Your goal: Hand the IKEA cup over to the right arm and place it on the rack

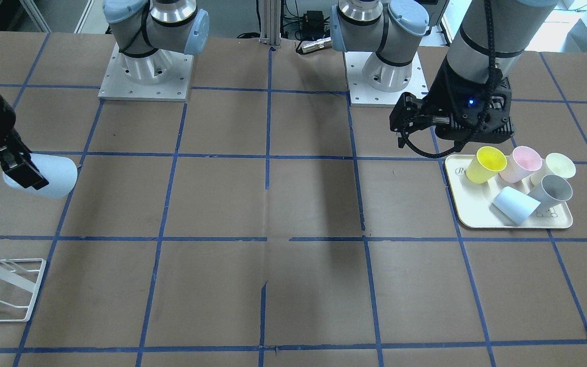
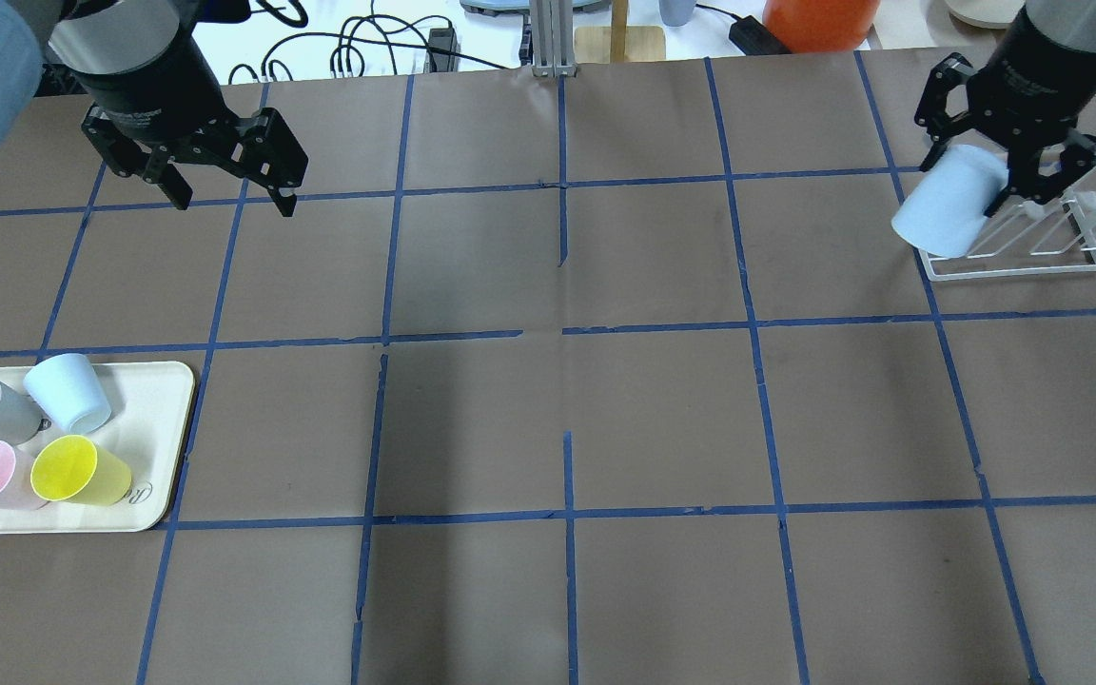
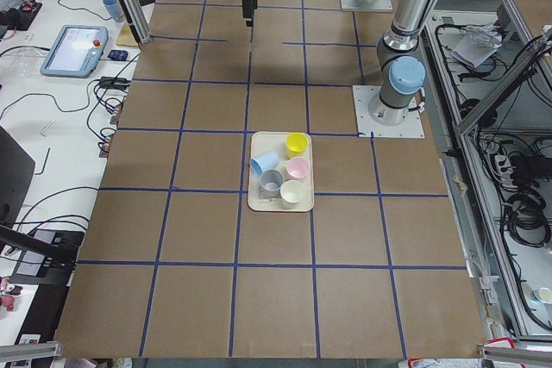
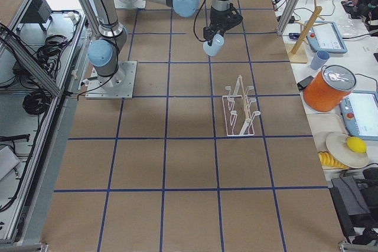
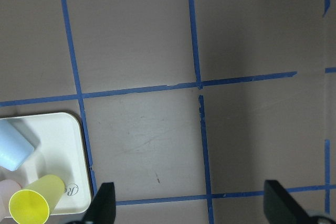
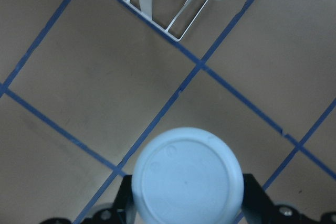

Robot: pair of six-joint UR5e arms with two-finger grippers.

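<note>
You're pinching the small pale blue plastic tumbler (image 2: 952,214) in the black two-finger right gripper (image 2: 995,185), and the white wire drying rack (image 2: 1033,249) is sitting below and just ahead of its fingertips. I'd be lining the open mouth up over one slanted rod before lowering and letting go. The left gripper (image 2: 234,202) is hanging spread and empty.

Overhead and front-facing cameras look down from opposite sides, sharing the cream rectangular tray (image 2: 156,419), lower left overhead.

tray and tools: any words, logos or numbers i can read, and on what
"R": script letter in the tray corner by the yellow cup; rest unreadable.
Left tool: no readable lettering on its body.
Right tool: same.
IKEA cup base: faint moulded marks, unreadable.
</note>
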